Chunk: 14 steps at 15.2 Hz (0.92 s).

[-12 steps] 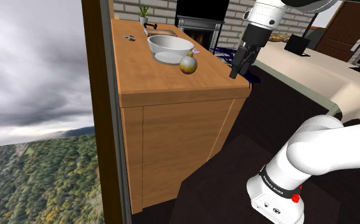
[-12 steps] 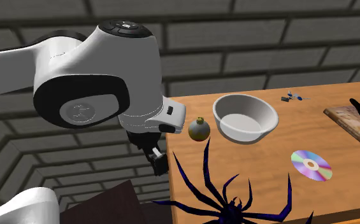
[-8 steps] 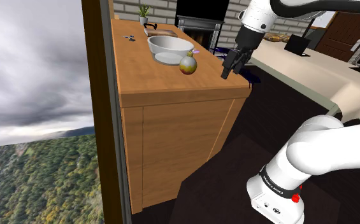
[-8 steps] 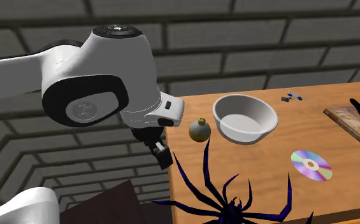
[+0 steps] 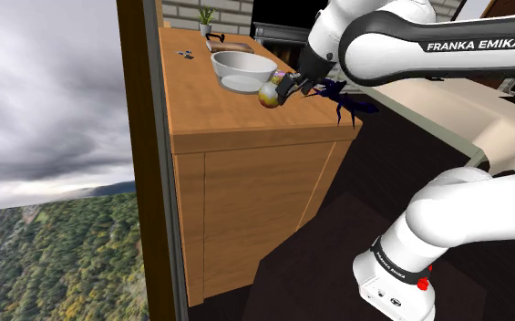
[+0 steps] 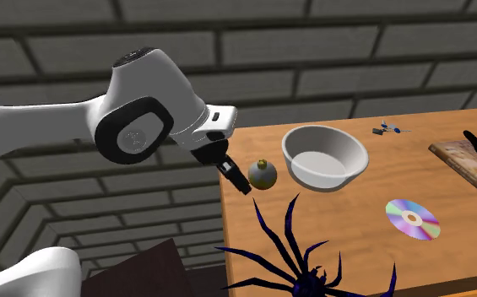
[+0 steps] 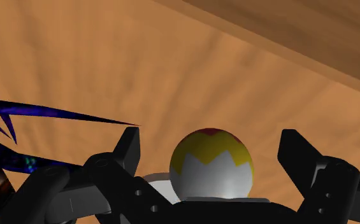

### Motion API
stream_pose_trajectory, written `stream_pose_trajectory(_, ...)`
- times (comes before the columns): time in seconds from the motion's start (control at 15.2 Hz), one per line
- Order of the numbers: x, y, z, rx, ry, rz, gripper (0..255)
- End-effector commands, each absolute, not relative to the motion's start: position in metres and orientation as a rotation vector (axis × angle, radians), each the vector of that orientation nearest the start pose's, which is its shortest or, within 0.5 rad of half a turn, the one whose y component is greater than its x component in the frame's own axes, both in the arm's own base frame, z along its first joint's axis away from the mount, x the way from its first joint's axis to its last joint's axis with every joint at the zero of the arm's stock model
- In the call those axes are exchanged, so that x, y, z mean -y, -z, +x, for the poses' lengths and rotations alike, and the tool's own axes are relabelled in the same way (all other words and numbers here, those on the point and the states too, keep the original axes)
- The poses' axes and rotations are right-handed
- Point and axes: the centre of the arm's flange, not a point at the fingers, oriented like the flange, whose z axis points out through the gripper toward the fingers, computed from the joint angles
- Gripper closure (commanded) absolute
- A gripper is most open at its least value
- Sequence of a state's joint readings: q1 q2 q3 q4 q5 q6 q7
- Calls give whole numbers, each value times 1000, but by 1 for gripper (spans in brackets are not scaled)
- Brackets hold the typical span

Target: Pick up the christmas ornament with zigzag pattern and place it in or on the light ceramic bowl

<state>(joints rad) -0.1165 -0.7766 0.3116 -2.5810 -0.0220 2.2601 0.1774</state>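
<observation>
The ornament (image 5: 269, 93) is a small ball with a yellow zigzag band, a red bottom and a pale upper half. It stands on the wooden cabinet top (image 5: 200, 105) near the front edge. Just behind it sits the light bowl (image 5: 243, 64). My gripper (image 5: 285, 88) is open and level with the ornament, reaching in from the shoulder view's right. In the wrist view the ornament (image 7: 211, 167) lies between the two fingers (image 7: 129, 149), with gaps on both sides. In the second exterior view the gripper (image 6: 239, 180) is beside the ornament (image 6: 263, 175), and the bowl (image 6: 306, 169) stands to its right.
A dark blue spider toy (image 6: 306, 266) sprawls close to the ornament. A disc (image 6: 413, 219), a board (image 6: 473, 166) and a small item (image 6: 390, 128) lie beyond the bowl. A potted plant (image 5: 206, 18) stands at the cabinet's far end. The cabinet edge (image 5: 264, 139) drops to the floor.
The arm has swung in from beside the cabinet edge, and the open gripper now brackets the ornament. The spider toy has shifted slightly toward the second exterior view's right.
</observation>
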Motion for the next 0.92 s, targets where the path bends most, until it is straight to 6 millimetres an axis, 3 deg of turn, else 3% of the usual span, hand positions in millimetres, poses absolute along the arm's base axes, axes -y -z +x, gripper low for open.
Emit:
stream_pose_trajectory(0.0,-103,-530,369,-49,919,-3228,0)
stream_pose_trajectory(0.13,-111,-527,377,-69,1003,-3231,0)
stream_pose_trajectory(0.59,-101,-495,399,-69,1003,-3231,0)
stream_pose_trajectory(0.86,-101,-495,399,-69,1003,-3231,0)
